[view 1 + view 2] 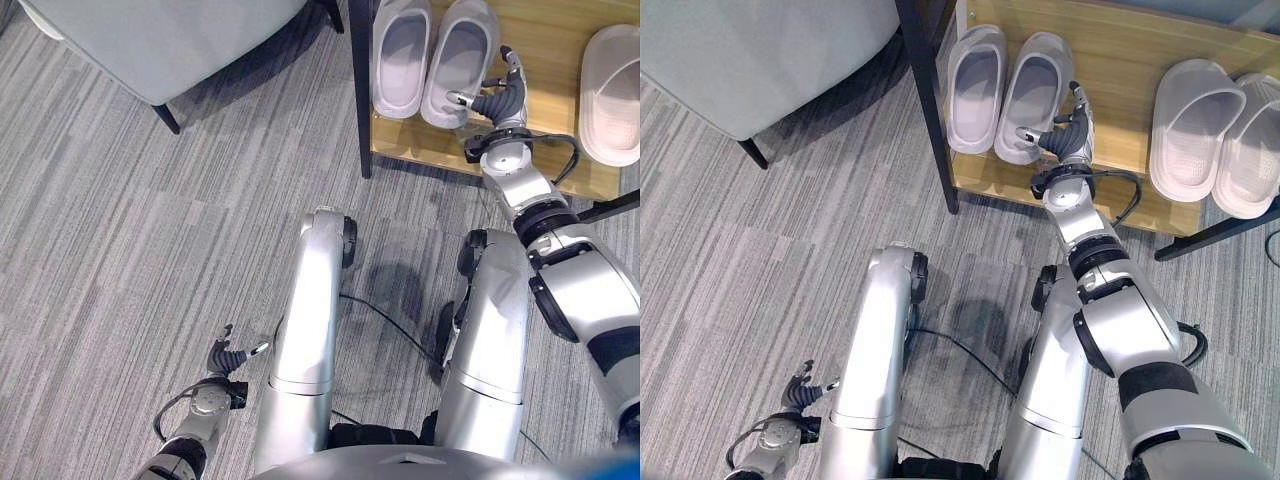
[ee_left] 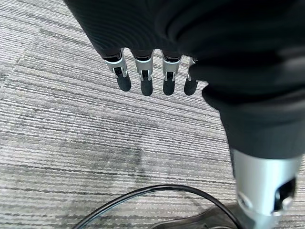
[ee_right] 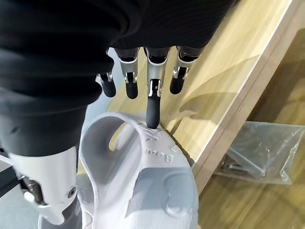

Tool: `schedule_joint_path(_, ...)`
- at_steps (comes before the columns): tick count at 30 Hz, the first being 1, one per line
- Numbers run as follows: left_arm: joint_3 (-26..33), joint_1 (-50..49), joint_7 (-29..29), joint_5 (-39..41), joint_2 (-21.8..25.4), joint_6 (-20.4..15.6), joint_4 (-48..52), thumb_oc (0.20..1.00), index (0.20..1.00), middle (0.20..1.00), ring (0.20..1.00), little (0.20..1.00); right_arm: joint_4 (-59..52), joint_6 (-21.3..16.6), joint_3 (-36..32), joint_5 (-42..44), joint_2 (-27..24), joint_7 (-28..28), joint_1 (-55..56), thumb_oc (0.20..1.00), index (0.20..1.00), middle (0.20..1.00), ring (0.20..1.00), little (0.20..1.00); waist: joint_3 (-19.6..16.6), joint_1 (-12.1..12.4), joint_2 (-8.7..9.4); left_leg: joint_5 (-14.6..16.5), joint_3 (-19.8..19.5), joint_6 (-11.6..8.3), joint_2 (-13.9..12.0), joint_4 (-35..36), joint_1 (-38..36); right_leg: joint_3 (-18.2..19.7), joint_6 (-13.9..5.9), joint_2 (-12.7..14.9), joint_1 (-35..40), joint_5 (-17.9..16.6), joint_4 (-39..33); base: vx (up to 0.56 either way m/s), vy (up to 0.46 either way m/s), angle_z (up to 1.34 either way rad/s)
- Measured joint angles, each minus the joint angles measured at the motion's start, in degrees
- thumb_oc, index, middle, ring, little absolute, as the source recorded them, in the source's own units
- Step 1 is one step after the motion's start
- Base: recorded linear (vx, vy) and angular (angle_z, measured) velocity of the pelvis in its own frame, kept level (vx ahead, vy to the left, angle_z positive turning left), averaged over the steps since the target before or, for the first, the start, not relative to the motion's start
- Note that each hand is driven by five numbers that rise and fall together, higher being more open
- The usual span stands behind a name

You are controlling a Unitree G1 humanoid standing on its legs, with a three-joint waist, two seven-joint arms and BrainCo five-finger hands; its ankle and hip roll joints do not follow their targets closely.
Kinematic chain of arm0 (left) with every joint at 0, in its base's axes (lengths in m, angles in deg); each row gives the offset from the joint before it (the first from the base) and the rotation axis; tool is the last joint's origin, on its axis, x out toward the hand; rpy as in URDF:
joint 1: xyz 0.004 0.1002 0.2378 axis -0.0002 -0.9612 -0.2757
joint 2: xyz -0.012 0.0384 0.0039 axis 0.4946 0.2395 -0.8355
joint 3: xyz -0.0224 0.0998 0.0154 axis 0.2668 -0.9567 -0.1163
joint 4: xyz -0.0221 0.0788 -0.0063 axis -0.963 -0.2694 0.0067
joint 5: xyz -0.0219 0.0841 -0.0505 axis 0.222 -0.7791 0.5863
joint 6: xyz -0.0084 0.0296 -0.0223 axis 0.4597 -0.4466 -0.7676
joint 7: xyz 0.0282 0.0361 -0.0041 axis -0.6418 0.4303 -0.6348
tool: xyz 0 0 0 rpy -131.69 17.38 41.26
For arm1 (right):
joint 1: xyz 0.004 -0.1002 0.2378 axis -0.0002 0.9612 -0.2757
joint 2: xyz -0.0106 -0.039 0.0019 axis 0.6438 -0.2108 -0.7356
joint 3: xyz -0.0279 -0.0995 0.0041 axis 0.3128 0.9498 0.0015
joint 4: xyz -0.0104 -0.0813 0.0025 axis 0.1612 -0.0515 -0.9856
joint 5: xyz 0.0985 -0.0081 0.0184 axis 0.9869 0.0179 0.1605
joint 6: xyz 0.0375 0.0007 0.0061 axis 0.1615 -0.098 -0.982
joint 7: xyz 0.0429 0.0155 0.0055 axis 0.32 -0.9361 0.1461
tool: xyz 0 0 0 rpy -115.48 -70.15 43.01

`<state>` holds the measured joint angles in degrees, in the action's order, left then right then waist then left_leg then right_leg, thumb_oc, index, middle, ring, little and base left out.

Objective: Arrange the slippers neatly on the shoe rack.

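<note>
- The right hand (image 1: 1065, 135) is up at the shoe rack (image 1: 1120, 60), on the wooden shelf, just beside the outer edge of a grey slipper (image 1: 1035, 95).
- That slipper sits as the right one of a grey pair; its partner (image 1: 975, 85) lies touching it on the far side, close to the rack's dark post (image 1: 930, 100).
- Both grey slippers lie with their long axes running front to back on the shelf, roughly parallel, the near one leaning a little away from its partner at the toe.
- In the right wrist view the fingers (image 3: 152, 102) hang fairly straight and loose, holding nothing; one fingertip is down on the slipper's rim (image 3: 143, 157) while the others hover just above the wood.
- So the slipper lies to the hand's inner side, toward the post, and any nudge would push it sideways against its partner rather than along its length, I reckon.
- A second, paler pair (image 1: 1220, 130) sits well apart at the other end of the same shelf.
- The left hand (image 1: 228, 355) hangs low over the carpet (image 1: 120, 250), far from the rack, fingers (image 2: 143, 78) straight and empty, so the right arm is plainly the nearer one.
- With both pairs already on the shelf, the job looks close to done; what remains seems to be squaring up this one slipper.
</note>
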<state>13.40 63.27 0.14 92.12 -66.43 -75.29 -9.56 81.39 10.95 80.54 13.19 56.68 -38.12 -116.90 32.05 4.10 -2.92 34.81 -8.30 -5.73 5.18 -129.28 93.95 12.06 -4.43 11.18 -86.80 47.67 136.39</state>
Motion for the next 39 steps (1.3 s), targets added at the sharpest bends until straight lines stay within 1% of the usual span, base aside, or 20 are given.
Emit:
schedule_joint_path(7, -0.1, -0.7, 0.0, -0.6, 0.0, -0.1, -1.7, 1.0, 1.0, 1.0, 1.0, 1.0, 2.0, 0.0, 1.3, 0.1, -0.3, -1.3, -1.5, 1.0, 1.0, 1.0, 1.0, 1.0, 0.0, 0.0, -0.01, 0.0, 0.0, 0.0, 0.0, -0.1, 0.0, 0.1, 0.0, 0.0, 0.0, 0.0, 0.2, 0.0, 0.0, 0.0)
schedule_joint_path(13, -0.3, -1.1, -0.1, -0.6, -0.2, -0.1, -1.6, 1.0, 1.0, 1.0, 1.0, 1.0, 3.0, 0.0, 1.5, 4.0, -0.3, -2.1, -2.5, 1.0, 1.0, 1.0, 1.0, 1.0, 0.0, 0.0, -0.03, 0.0, 0.1, -0.01, 0.1, -0.2, 0.0, 0.3, 0.0, 0.1, 0.0, 0.0, 0.6, 0.0, -0.001, 0.01)
schedule_joint_path(19, -0.4, -1.1, -0.2, -0.6, -0.5, -0.1, -1.8, 1.0, 1.0, 1.0, 1.0, 1.0, 3.1, 0.0, 2.0, 4.0, -0.1, -3.1, -2.7, 1.0, 1.0, 1.0, 1.0, 1.0, 0.0, -0.1, -0.04, 0.0, 0.1, -0.01, 0.1, -0.2, 0.0, 0.3, 0.0, 0.1, -0.2, 0.0, 0.6, 0.0, 0.0, 0.0)
schedule_joint_path(26, -0.3, -0.7, -0.2, -0.6, -0.6, -0.1, -1.8, 1.0, 1.0, 1.0, 1.0, 1.0, 2.9, 0.0, 1.9, 3.9, -0.7, -3.2, -2.7, 1.0, 1.0, 1.0, 1.0, 1.0, 0.0, -0.2, -0.03, 0.0, 0.1, -0.01, 0.1, -0.1, -0.1, 0.3, 0.0, 0.1, -0.1, 0.0, 0.5, 0.0, 0.0, 0.0)
schedule_joint_path(28, 0.0, -0.4, -0.1, -0.6, -0.7, -0.1, -1.7, 1.0, 1.0, 1.0, 1.0, 1.0, 0.9, 0.0, 0.6, 3.4, -0.6, -1.3, -2.5, 1.0, 1.0, 1.0, 1.0, 1.0, -0.1, -0.3, -0.01, 0.0, 0.1, -0.03, 0.2, 0.1, 0.1, 0.3, 0.01, 0.2, -0.3, 0.0, 0.3, 0.03, 0.04, 0.01)
schedule_joint_path(29, 0.0, 0.5, 0.0, -0.8, -0.6, 0.2, -1.6, 1.0, 1.0, 1.0, 1.0, 1.0, -2.0, 0.2, -2.3, 2.5, -0.9, -0.5, -1.1, 1.0, 1.0, 1.0, 1.0, 1.0, -0.1, -0.4, 0.04, 0.0, 0.2, -0.1, 0.1, 0.8, -0.3, 0.2, 0.01, 0.3, 0.0, 0.0, -0.5, 0.03, 0.045, 0.06)
schedule_joint_path(30, 1.3, 1.0, 0.1, -1.5, -0.5, -0.1, -1.0, 1.0, 1.0, 1.0, 1.0, 1.0, -10.6, -0.2, -6.4, 1.6, -1.1, 0.7, 2.5, 1.0, 1.0, 1.0, 1.0, 1.0, -0.3, -0.4, 0.08, 0.0, 0.5, -0.15, -0.1, 2.8, -1.0, -0.5, 0.0, 1.0, 0.9, 0.0, -2.6, -0.01, 0.013, 0.08)
schedule_joint_path(31, 2.4, 1.2, 0.3, -2.0, -0.4, -0.5, -0.4, 1.0, 1.0, 1.0, 1.0, 1.0, -16.1, -1.8, -7.7, 0.8, -1.3, 1.3, 4.4, 1.0, 1.0, 1.0, 1.0, 1.0, -0.3, -0.8, 0.1, 0.0, 0.7, -0.12, -0.3, 4.4, -2.4, -1.0, 0.01, 1.0, 2.1, 0.0, -4.4, -0.04, 0.005, 0.03)
schedule_joint_path(32, 2.8, 1.2, 0.3, -2.1, -0.4, -0.8, -0.4, 1.0, 1.0, 1.0, 1.0, 1.0, -17.9, -2.4, -8.2, 0.3, -1.4, 1.4, 5.5, 1.0, 1.0, 1.0, 1.0, 1.0, -0.4, -0.5, 0.02, -0.1, 0.7, -0.08, -0.5, 5.5, -3.8, -1.7, 0.02, 1.1, 3.5, 0.0, -5.7, -0.04, -0.005, -0.05)
schedule_joint_path(33, 3.4, 1.3, 0.3, -2.2, -0.4, -1.0, 0.1, 1.0, 1.0, 1.0, 1.0, 1.0, -20.0, -2.7, -9.9, -0.2, -1.5, 1.8, 7.0, 1.0, 1.0, 1.0, 1.0, 1.0, -0.5, -0.6, 0.13, 0.0, 0.4, -0.01, -0.5, 6.5, -4.8, -2.3, 0.15, 1.2, 4.4, 0.0, -6.8, -0.06, -0.007, 0.03)
schedule_joint_path(34, 4.3, 1.6, 0.3, -2.2, -0.4, -1.0, 0.7, 1.0, 1.0, 1.0, 1.0, 1.0, -24.6, -3.5, -13.2, -0.7, -1.5, 2.7, 11.5, 1.0, 1.0, 1.0, 1.0, 1.0, -1.0, -0.3, 0.2, -0.3, 0.4, 0.22, -0.6, 9.2, -5.6, -3.6, 0.19, 2.1, 5.9, -0.1, -9.8, -0.06, -0.007, 0.15)
schedule_joint_path(35, 4.4, 1.5, 0.3, -2.3, -0.2, -1.2, 1.4, 1.0, 1.0, 1.0, 1.0, 1.0, -27.5, -3.8, -14.8, -0.8, -1.8, 3.4, 15.3, 1.0, 1.0, 1.0, 1.0, 1.0, -1.6, -0.5, 0.93, -1.0, 0.7, 0.94, -0.6, 12.0, -6.5, -4.6, 0.19, 2.5, 6.6, -0.2, -12.4, -0.11, -0.002, 0.23)
schedule_joint_path(36, 4.4, 1.5, 0.3, -2.3, -0.3, -1.2, 1.5, 1.0, 1.0, 1.0, 1.0, 1.0, -27.6, -3.8, -14.9, -1.1, -2.4, 3.5, 16.8, 1.0, 1.0, 1.0, 1.0, 1.0, -1.7, -0.7, 0.97, -1.2, 0.9, 0.97, -0.6, 13.6, -7.7, -5.1, 0.21, 3.0, 8.0, -0.2, -14.0, -0.09, 0.005, 0.18)
schedule_joint_path(37, 4.5, 1.5, 0.2, -2.4, -0.2, -1.1, 1.6, 1.0, 1.0, 1.0, 1.0, 1.0, -27.7, -3.9, -16.6, -3.4, -2.7, 3.7, 19.2, 1.0, 1.0, 1.0, 1.0, 1.0, -2.5, -0.6, 1.12, -1.4, 0.8, 1.38, -0.9, 15.9, -8.5, -5.8, 0.57, 3.4, 8.7, -0.3, -16.2, -0.11, 0.004, 0.12)
schedule_joint_path(38, 4.4, 1.3, 0.2, -2.4, -0.3, -1.2, 1.9, 1.0, 1.0, 1.0, 1.0, 1.0, -26.8, -3.6, -17.2, -4.2, -2.6, 4.1, 21.0, 1.0, 1.0, 1.0, 1.0, 1.0, -4.3, -0.1, 0.94, -2.5, 0.8, 0.5, -0.7, 18.8, -8.5, -6.9, 0.2, 3.8, 8.8, -1.5, -19.2, -0.16, 0.017, 0.12)
schedule_joint_path(39, 4.1, 0.5, 0.2, -2.4, -0.3, -1.2, 1.8, 1.0, 1.0, 1.0, 1.0, 1.0, -26.2, -3.5, -17.2, -4.6, -2.5, 4.8, 21.9, 1.0, 1.0, 1.0, 1.0, 1.0, -6.1, -0.4, 0.82, -3.2, 1.0, 0.62, -0.6, 21.3, -9.5, -7.4, 1.0, 4.0, 9.5, -2.4, -21.6, -0.18, -0.003, 0.07)
